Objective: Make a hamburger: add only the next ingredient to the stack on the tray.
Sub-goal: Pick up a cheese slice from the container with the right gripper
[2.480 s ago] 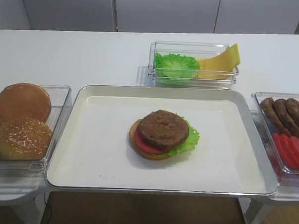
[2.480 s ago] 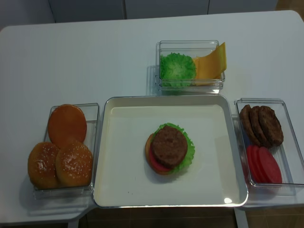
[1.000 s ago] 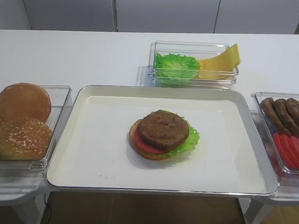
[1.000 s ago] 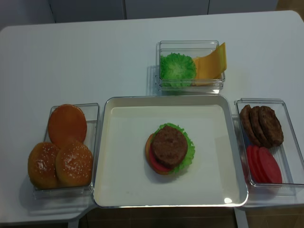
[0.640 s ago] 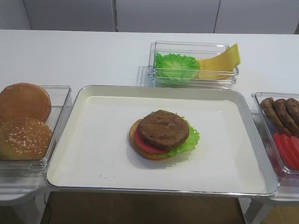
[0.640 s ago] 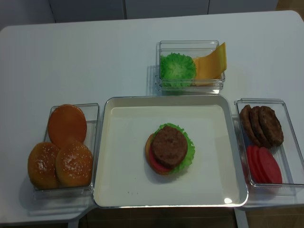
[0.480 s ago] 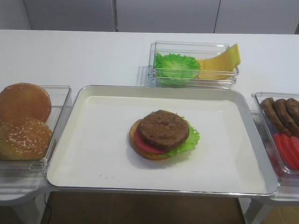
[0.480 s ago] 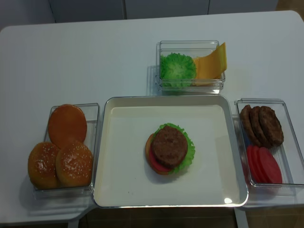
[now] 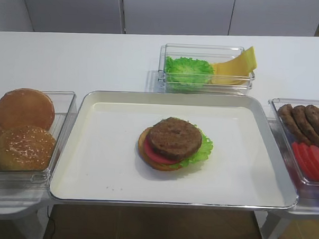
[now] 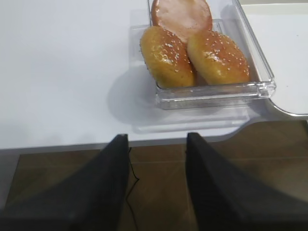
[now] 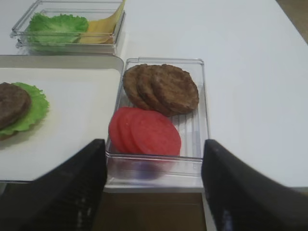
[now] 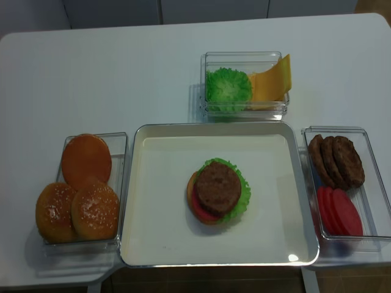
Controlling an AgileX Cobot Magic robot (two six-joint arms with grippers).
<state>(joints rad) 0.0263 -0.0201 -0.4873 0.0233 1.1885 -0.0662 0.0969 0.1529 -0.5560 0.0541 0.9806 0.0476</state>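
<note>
The cheese slice (image 9: 237, 67) leans yellow against the right end of the clear bin behind the tray, beside the lettuce; it also shows as cheese (image 11: 101, 31) in the right wrist view. The stack (image 9: 174, 143) of bun, lettuce, tomato and brown patty sits mid-tray (image 9: 104, 165). My right gripper (image 11: 154, 147) is open and empty, raised in front of the patty and tomato bin. My left gripper (image 10: 157, 139) is open and empty, above and just past the near table edge in front of the bun bin. Neither gripper appears in the high views.
A clear bin of sesame buns (image 9: 24, 129) stands left of the tray. A clear bin with brown patties (image 9: 305, 120) and red tomato slices (image 9: 311, 160) stands to the right. Green lettuce (image 9: 188, 70) shares the back bin with the cheese.
</note>
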